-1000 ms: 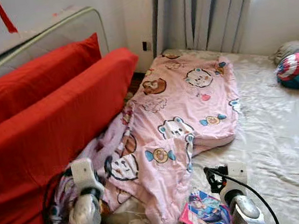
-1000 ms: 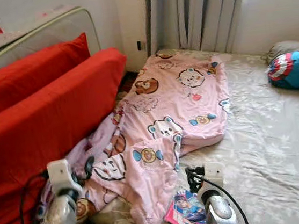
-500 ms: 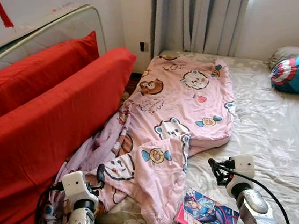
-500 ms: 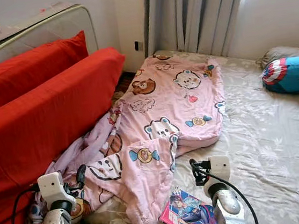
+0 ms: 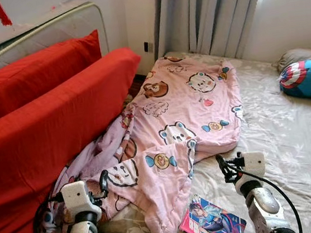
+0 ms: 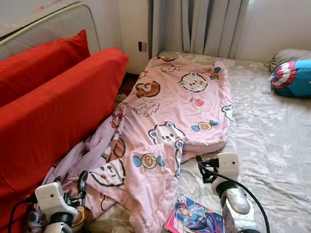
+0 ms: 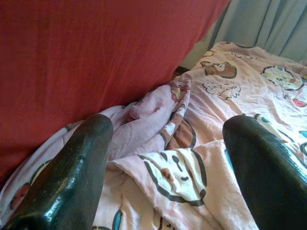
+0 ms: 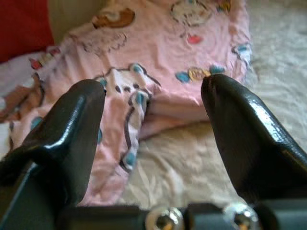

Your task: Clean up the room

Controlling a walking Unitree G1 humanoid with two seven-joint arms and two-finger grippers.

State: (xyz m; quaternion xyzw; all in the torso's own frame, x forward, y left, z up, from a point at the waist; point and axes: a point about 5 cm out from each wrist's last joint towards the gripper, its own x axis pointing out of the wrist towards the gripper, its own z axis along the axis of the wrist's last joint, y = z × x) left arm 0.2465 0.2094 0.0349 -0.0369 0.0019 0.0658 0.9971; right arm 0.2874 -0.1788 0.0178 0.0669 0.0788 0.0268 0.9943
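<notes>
Looking down: I face a bed [image 5: 294,151] covered in a pale grey floral sheet, with grey pleated curtains [image 5: 211,14] hanging behind it.
Blanket: the pink cartoon-bear printed blanket [image 5: 182,108] lies crumpled along the bed's left side, its lower end bunched against the red cushions and spilling toward me.
Book: a glossy comic-style book with a blue and pink cover [image 5: 212,222] lies flat on the sheet, just beside the blanket's lower hem and near my right arm.
Red cushions: two long red fabric cushions [image 5: 49,117] lean against a pale mattress edge [image 5: 39,31] at my left, touching the blanket.
Pillow: a blue, red and white star-shield pillow [image 5: 305,77] rests at the far right of the bed, well apart from the blanket, with a grey pillow [image 5: 297,55] behind it.
Left tool: my left tool [image 7: 168,158] hovers over the bunched lower end of the blanket near the red cushions, its two black fingers [image 7: 72,172] spread wide and holding nothing.
Right tool: my right tool [image 8: 153,124] is raised well above the sheet beside the book, pointing at the blanket's folded edge, fingers [image 8: 244,134] wide apart and empty.
</notes>
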